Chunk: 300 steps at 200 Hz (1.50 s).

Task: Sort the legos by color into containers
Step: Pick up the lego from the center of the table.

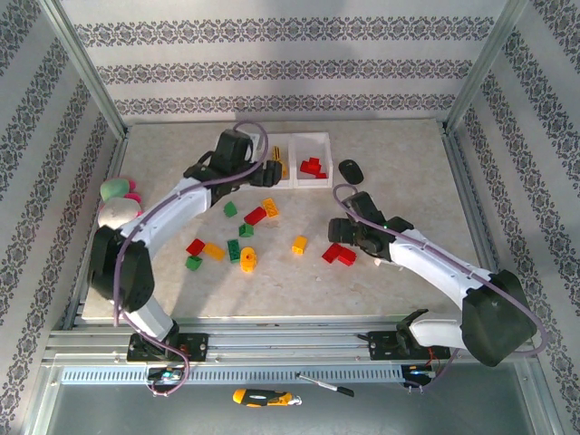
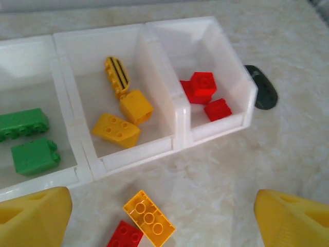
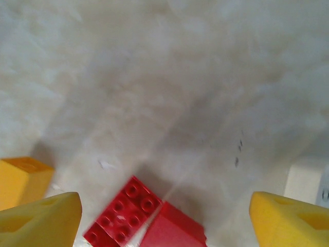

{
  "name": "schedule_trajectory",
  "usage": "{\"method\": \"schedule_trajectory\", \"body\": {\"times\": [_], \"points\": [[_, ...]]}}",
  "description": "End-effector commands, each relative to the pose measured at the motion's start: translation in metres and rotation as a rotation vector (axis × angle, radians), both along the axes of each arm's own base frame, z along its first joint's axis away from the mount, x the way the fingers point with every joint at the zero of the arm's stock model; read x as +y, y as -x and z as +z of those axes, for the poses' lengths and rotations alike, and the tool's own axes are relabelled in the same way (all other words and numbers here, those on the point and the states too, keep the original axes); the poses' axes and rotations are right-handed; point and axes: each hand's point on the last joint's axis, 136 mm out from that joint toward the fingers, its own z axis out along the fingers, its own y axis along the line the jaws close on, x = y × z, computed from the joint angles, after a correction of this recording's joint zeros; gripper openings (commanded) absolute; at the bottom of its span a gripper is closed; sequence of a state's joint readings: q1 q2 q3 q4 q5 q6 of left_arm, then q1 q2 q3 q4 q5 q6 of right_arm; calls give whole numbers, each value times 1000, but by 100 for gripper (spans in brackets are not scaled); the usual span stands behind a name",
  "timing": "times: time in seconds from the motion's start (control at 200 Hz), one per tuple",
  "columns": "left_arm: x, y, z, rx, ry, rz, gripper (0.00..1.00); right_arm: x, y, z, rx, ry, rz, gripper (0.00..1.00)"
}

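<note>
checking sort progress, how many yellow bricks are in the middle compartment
3: striped brick at the back, plain brick in the centre, studded brick at the front. None looks hidden.

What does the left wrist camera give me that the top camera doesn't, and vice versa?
Left wrist: the inside of the tray, with two green legos in its left compartment and three yellow legos in the middle one, one black-striped. Top: loose legos scattered over the table, the plush toy at the left edge, and the right gripper open over two red bricks. Both: the tray, the red legos in its right compartment, the black mouse beside it, and the yellow brick lying just in front.
</note>
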<state>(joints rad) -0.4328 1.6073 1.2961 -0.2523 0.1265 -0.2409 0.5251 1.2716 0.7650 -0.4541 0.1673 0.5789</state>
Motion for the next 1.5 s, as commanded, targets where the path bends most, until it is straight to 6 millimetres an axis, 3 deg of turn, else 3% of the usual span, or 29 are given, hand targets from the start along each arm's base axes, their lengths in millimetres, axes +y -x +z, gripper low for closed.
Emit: {"method": "schedule_trajectory", "body": {"times": [0.0, 0.22, 0.43, 0.725, 0.949, 1.199, 1.494], "points": [[-25, 15, 30, -196, 66, -182, 92, -7, 17, -16, 90, -61, -111, 85], [-51, 75, 35, -278, 156, -443, 98, 1, 23, -40, 182, -161, -212, 83], [-63, 103, 28, -305, 131, -553, 99, -4, 38, -60, 253, -209, -305, 77], [-70, 113, 25, -324, 124, -612, 99, -24, 62, -71, 287, -226, -372, 67], [-73, 116, 22, -316, 131, -625, 99, -27, 52, -60, 247, -204, -344, 57], [-73, 119, 22, -314, 133, -622, 99, -29, 52, -63, 274, -166, -331, 40], [-68, 124, 21, -309, 128, -609, 99, -16, 28, -24, 174, -205, -256, 37]]}}
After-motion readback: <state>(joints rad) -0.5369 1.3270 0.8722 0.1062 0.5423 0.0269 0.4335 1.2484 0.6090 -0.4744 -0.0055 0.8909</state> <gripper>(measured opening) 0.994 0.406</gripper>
